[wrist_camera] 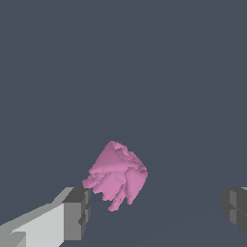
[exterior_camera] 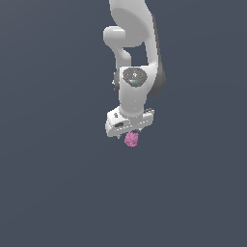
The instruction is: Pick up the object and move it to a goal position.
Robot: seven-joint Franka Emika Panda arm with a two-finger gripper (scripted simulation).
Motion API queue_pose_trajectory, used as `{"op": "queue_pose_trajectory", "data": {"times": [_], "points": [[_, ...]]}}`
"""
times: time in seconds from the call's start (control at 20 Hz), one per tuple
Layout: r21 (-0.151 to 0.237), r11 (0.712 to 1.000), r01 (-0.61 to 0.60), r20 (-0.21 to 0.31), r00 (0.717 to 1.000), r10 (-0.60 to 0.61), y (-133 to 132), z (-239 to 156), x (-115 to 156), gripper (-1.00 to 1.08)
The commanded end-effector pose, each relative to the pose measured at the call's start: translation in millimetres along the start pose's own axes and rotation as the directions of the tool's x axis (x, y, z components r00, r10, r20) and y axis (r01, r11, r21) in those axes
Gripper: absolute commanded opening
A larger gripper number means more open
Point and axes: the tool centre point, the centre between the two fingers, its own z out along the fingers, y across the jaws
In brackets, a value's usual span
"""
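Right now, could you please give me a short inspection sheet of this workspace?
Surface: plain dark grey-blue ground, no markings seen.
Job's things: one small pink lumpy clump, just under the gripper in the exterior view; goal marker nothing seen.
Clutter: nothing seen.
Grippers: gripper open, its fingers wide apart; the clump lies between them, close to one finger, contact unclear.
Cables: nothing seen.
Surroundings: white arm reaching down from the top of the exterior view; otherwise nothing seen.
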Motion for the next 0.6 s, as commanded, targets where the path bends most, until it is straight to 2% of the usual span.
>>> {"op": "queue_pose_trajectory", "data": {"times": [0.0, 0.25, 0.55], "points": [[0.0, 0.997, 0.071, -0.001, 0.997, -0.071, -2.0, 4.0, -1.7, 1.0], [0.0, 0.977, 0.214, -0.003, 0.977, -0.214, -6.4, 11.7, -5.2, 1.0], [0.0, 0.926, 0.378, -0.006, 0.926, -0.378, -12.0, 20.5, -9.5, 1.0]]}}
